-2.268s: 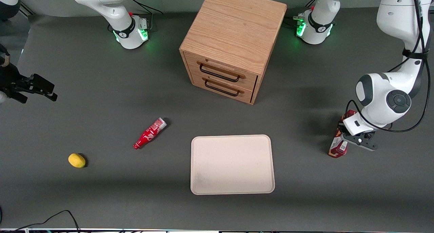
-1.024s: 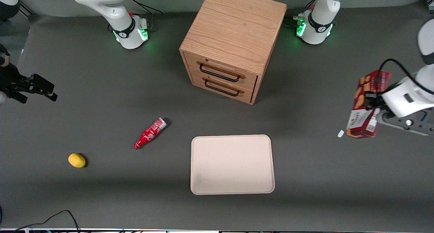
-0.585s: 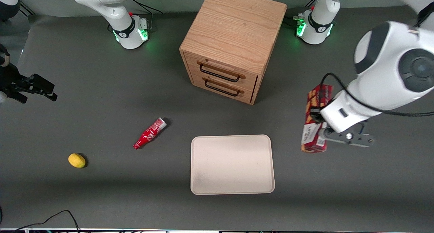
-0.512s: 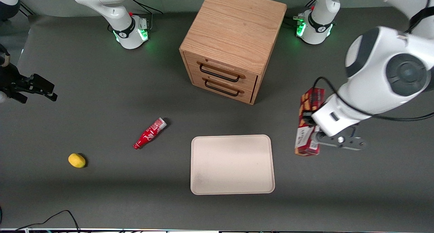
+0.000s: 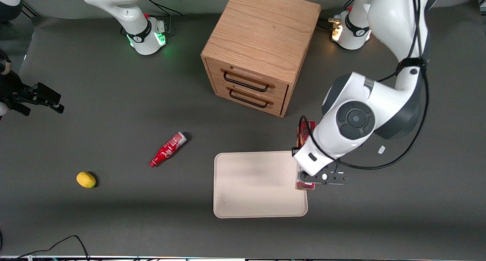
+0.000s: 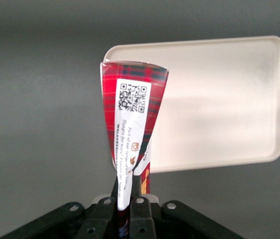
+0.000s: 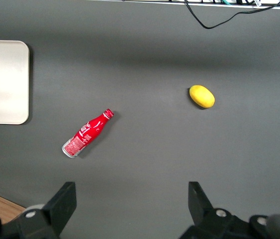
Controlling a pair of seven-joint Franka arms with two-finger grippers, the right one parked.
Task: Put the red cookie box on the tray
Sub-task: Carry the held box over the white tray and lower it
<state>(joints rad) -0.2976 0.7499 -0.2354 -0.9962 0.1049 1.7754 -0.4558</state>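
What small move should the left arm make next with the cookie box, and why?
Probably carry it a little farther over the tray, then lower. The tool is shut on the red cookie box, which hangs above the tray's edge nearest the working arm's end, partly off it.

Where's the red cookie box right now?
The red cookie box is off the table, clamped in the gripper, over the edge of the tray toward the working arm's end, nearer the front camera than the wooden drawer cabinet.
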